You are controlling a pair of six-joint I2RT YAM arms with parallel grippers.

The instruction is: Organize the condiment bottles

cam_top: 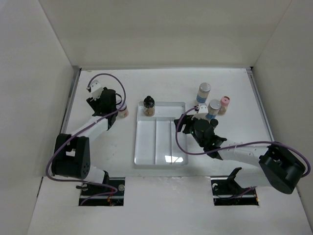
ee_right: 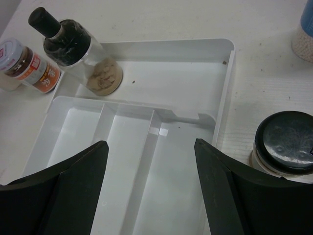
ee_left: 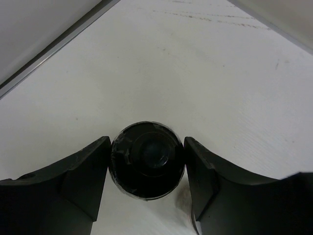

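the left gripper (ee_left: pixel 146 149) is closed on a black-capped jar (ee_left: pixel 146 159). in the left wrist view both fingers (ee_left: pixel 88 171) press against the sides of the cap, and the jar is held up off the white table (ee_left: pixel 205 73), near the table's left edge. from above, this jar is hidden under the gripper, so only the wrist view shows the grip. a red-label jar (cam_top: pixel 122 112) stands just beside that gripper, between it and the tray (cam_top: pixel 146 147), and is apart from the tray's left wall.

the right gripper (ee_right: pixel 151 147) hangs wide open with nothing between its fingers, over the right side of the tray. a tall jar (ee_right: pixel 78 51) with a black top and tan contents stands in the tray's far cross compartment, at its left end.

on the table right of the tray, three jars stand close together: a taller blue-label jar (cam_top: pixel 204 93), a nearer blue-label jar (cam_top: pixel 213 108) and a pink-capped jar (cam_top: pixel 225 104). the right wrist view shows a dark-lidded jar (ee_right: pixel 283 142) just outside the tray's right wall, close to the right finger. it may be the nearer blue-label one, but i cannot tell.
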